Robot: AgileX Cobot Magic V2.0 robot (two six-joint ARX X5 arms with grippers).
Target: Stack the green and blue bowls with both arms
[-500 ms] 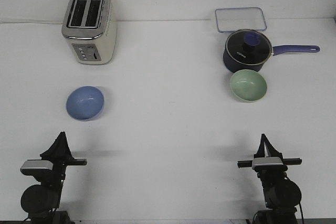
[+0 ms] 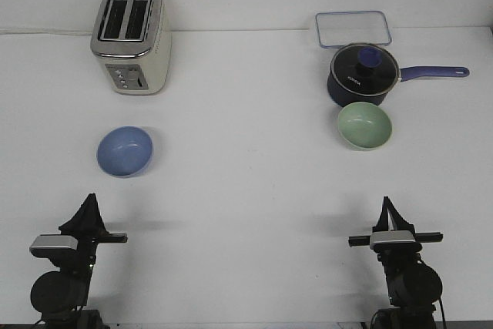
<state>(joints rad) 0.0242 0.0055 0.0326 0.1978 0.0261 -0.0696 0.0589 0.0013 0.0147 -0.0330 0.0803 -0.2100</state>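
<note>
The light blue bowl (image 2: 124,151) sits upright on the white table at the left. The pale green bowl (image 2: 364,125) sits upright at the right, right in front of the navy saucepan. My left gripper (image 2: 90,203) is near the table's front edge, straight in front of the blue bowl and apart from it. My right gripper (image 2: 385,206) is near the front edge, in front of the green bowl and apart from it. Both point away from me with fingers together and hold nothing.
A cream and silver toaster (image 2: 131,38) stands at the back left. A navy saucepan (image 2: 362,75) with a glass lid and long handle stands behind the green bowl. A clear rectangular container (image 2: 353,28) lies behind the saucepan.
</note>
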